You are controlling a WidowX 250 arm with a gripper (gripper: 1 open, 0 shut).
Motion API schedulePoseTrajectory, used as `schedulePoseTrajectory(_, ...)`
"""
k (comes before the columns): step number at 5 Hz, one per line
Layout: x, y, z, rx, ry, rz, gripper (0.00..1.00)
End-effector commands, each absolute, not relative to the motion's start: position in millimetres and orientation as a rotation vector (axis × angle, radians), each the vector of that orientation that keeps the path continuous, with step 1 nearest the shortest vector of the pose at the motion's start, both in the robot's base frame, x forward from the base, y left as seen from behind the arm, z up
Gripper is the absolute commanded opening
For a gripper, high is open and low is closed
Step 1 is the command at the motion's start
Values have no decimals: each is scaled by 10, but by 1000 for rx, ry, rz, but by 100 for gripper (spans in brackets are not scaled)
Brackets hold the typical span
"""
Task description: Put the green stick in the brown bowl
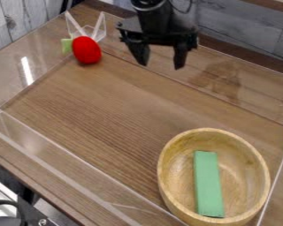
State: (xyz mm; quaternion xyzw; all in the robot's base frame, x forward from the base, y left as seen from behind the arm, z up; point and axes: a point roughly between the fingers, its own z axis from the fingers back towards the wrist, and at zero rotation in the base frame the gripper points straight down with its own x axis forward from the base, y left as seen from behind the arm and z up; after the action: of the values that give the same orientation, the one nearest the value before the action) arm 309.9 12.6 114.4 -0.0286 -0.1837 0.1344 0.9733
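The green stick [208,184] lies flat inside the brown wooden bowl [176,148] at the table's near right corner. My black gripper [162,60] hangs over the far middle of the table, well away from the bowl. Its two fingers point down and stand wide apart, with nothing between them.
A red ball-like toy [86,51] with a small green piece [66,44] beside it sits at the far left. Clear plastic walls [61,154] edge the wooden tabletop [109,115].
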Motion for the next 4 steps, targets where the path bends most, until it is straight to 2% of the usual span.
schedulePoseTrajectory(1,3171,89,1377,-53,-436,293,100)
schedulePoseTrajectory(3,2968,440,1364,19,-424,254,100)
schedulePoseTrajectory(4,2855,686,1302,62,-404,286,100)
